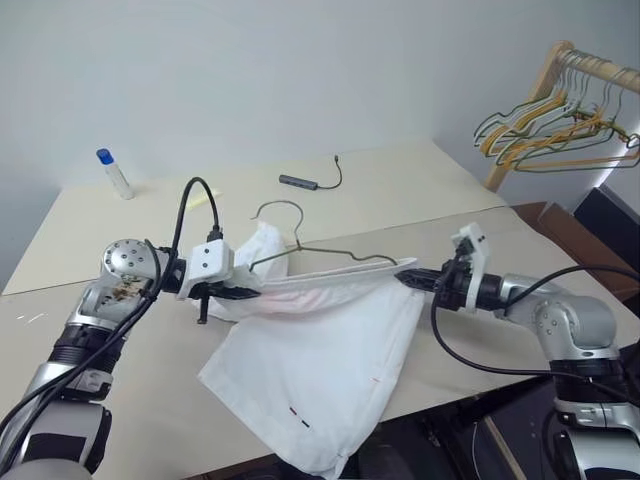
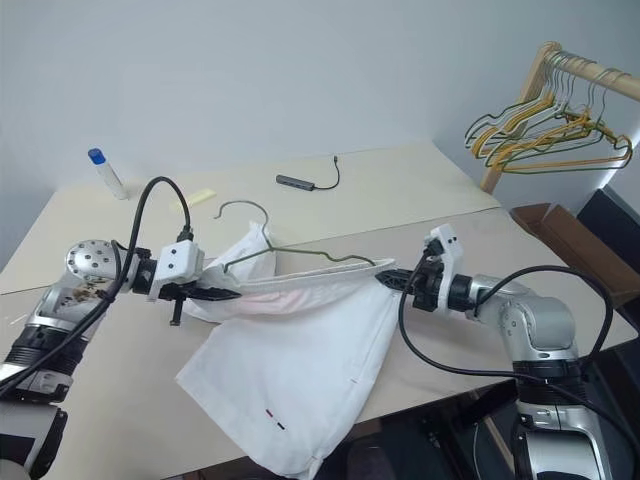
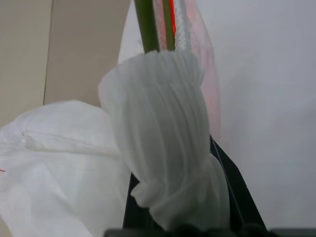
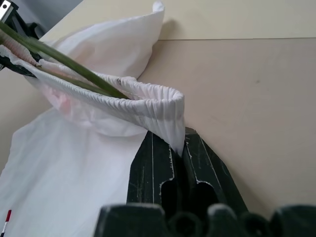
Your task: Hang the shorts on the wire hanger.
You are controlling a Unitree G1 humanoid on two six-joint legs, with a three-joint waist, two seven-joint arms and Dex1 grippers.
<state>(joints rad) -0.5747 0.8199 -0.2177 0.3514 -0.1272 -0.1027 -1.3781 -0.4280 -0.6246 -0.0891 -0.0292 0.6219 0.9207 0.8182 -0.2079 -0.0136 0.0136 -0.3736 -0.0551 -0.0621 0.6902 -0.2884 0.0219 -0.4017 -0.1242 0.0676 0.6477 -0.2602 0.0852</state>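
Observation:
The white shorts (image 1: pixel 320 350) hang stretched between my two grippers above the table, the legs draping down over its front edge. My left gripper (image 1: pixel 248 293) is shut on the gathered waistband (image 3: pixel 158 128) at one end. At the other end, my right gripper (image 1: pixel 405 276) is shut on the waistband (image 4: pixel 163 106). The thin olive wire hanger (image 1: pixel 335 254) lies inside the waistband opening, and its curved hook (image 1: pixel 280 212) rises above the cloth near the left gripper. In the right wrist view, the hanger wire (image 4: pixel 64 61) runs along the elastic. A faint pink blotch shows just under the band.
The beige table (image 1: pixel 400 180) carries a white bottle with a blue cap (image 1: pixel 115 173) at the far left and a black cable with a grey adapter (image 1: pixel 300 182) at the back middle. A wooden rack with yellow and green hangers (image 1: pixel 560 120) stands at the far right, a brown box (image 2: pixel 570 235) below it.

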